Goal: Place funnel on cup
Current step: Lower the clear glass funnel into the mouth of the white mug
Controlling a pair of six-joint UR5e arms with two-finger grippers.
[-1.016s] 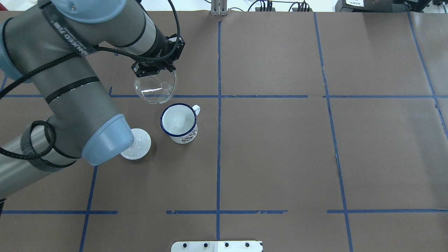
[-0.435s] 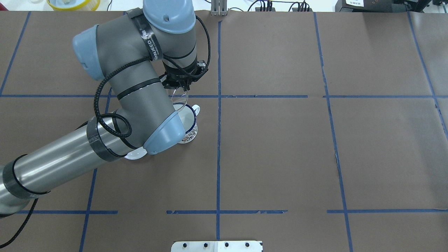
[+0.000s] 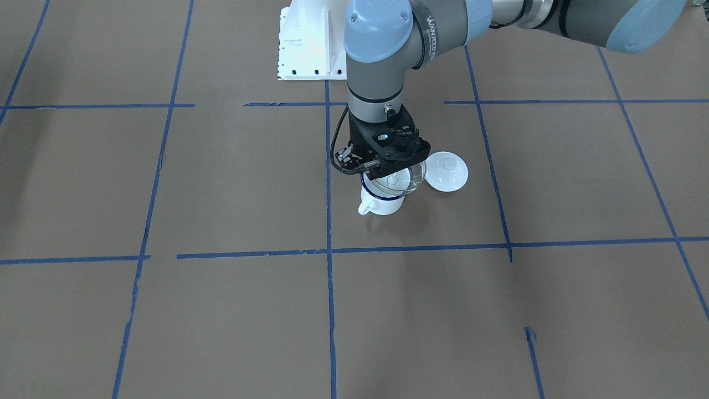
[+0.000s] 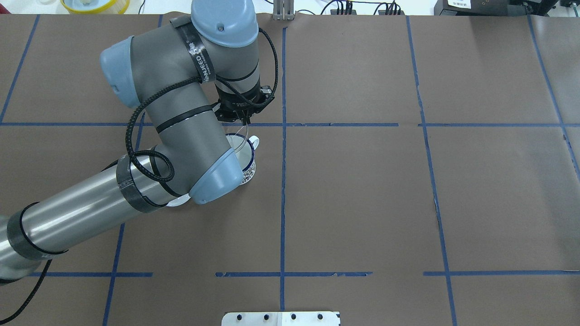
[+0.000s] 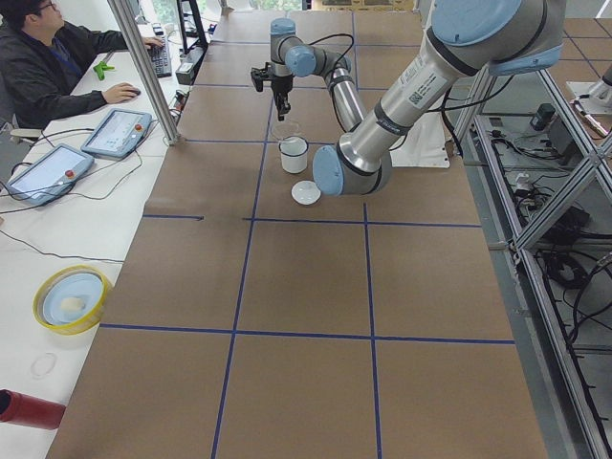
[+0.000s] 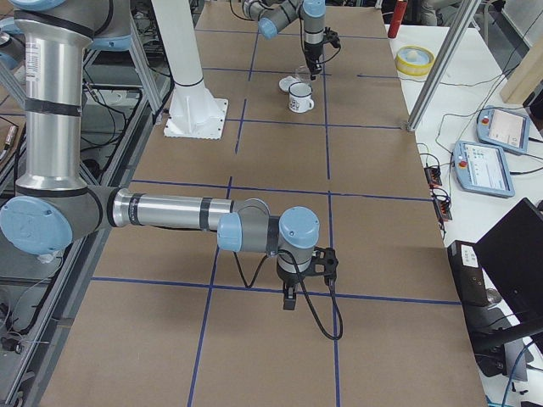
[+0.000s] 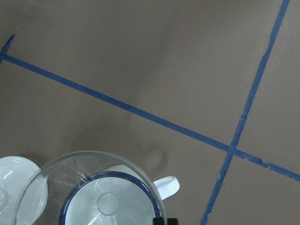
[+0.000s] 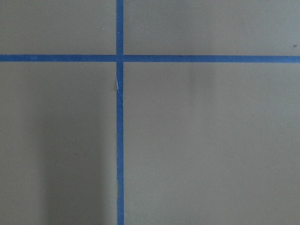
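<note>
My left gripper (image 3: pixel 394 165) is shut on the rim of the clear funnel (image 3: pixel 400 180) and holds it just over the white mug with the dark blue rim, the cup (image 3: pixel 381 203). In the left wrist view the funnel's bowl (image 7: pixel 89 161) rings the cup's mouth (image 7: pixel 110 206), with the spout over the middle; I cannot tell if they touch. In the overhead view the arm hides most of the cup (image 4: pixel 248 159) and only an edge of the funnel (image 4: pixel 241 138) shows under the left gripper (image 4: pixel 244 121). My right gripper (image 6: pixel 290 298) hangs low over bare table far away; it is open.
A round white lid with a knob (image 3: pixel 446 170) lies flat right beside the cup, on the robot's left of it; it also shows in the left wrist view (image 7: pixel 14 185). A white mounting plate (image 3: pixel 310 44) sits at the robot's base. A yellow bowl (image 4: pixel 93 4) is off the far edge.
My left arm swung over from behind the cup and carried the funnel to above the cup's mouth. In the last moment it only shifted slightly. The cup and lid have not moved.
</note>
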